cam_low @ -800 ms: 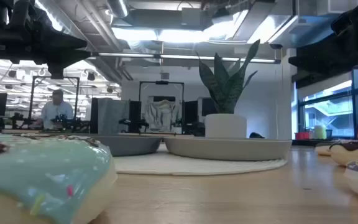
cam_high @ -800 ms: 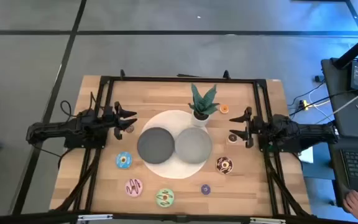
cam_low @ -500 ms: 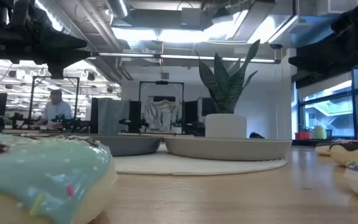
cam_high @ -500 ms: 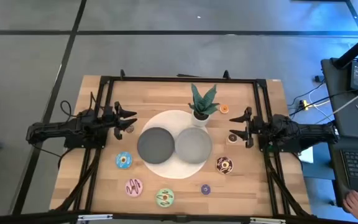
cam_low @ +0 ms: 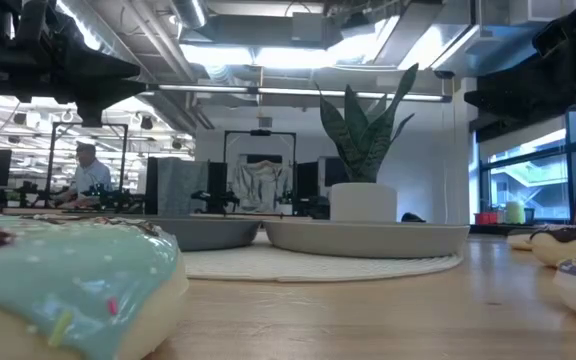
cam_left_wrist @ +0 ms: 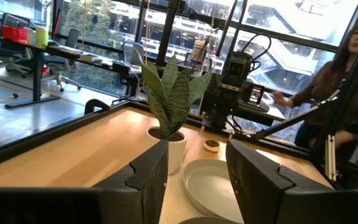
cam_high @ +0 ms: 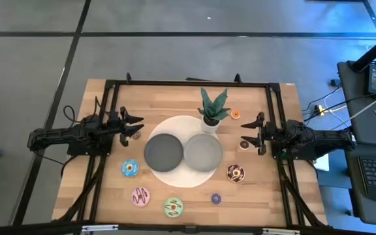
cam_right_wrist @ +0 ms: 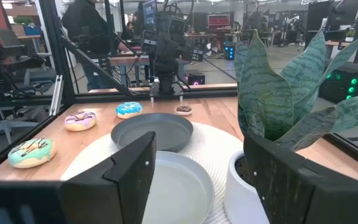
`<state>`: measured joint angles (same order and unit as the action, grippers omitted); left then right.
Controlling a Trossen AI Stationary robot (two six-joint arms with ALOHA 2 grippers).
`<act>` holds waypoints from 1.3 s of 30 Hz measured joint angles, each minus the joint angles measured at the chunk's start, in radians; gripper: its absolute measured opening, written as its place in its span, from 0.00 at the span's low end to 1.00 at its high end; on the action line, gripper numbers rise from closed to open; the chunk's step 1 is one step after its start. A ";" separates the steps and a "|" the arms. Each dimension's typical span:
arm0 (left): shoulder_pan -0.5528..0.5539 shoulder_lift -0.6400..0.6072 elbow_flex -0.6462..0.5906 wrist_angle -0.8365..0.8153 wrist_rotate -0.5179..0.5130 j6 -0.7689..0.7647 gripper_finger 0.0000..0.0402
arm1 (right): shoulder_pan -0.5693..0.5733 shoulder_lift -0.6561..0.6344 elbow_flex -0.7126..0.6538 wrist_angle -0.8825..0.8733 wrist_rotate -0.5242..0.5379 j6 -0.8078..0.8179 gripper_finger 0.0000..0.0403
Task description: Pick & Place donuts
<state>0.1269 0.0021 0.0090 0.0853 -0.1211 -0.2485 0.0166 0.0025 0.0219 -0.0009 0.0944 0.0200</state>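
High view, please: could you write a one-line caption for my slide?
Both arms wait at the table's sides, open left gripper and right gripper empty, donuts scattered around two empty grey dishes.

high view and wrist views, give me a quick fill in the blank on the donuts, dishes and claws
1. The two grey dishes sit side by side on a round ____ mat.
2. The potted plant stands in a ____ pot.
3. The green-iced donut lies between the pink donut and the small ____ donut.
4. The left claw and the right claw both hold ____.

Missing words: white; white; purple; nothing
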 joint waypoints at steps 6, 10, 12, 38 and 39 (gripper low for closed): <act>0.000 0.000 0.000 0.000 0.000 0.000 0.40 | 0.000 0.000 0.000 0.000 0.000 0.000 0.61; 0.000 0.000 0.000 0.000 0.000 0.000 0.39 | 0.000 0.000 0.000 0.000 0.000 0.000 0.61; 0.000 0.000 0.000 0.000 0.000 0.000 0.39 | 0.000 0.000 0.000 0.000 0.000 -0.001 0.61; 0.000 0.000 0.000 0.000 0.000 0.000 0.40 | 0.000 0.003 0.000 0.023 0.017 0.001 0.61; 0.000 0.000 0.000 0.000 0.000 0.000 0.40 | 0.000 0.004 0.000 0.043 0.036 0.023 0.61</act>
<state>0.1272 0.0021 0.0086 0.0853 -0.1211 -0.2485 0.0166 0.0067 0.0218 0.0417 0.1305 0.0428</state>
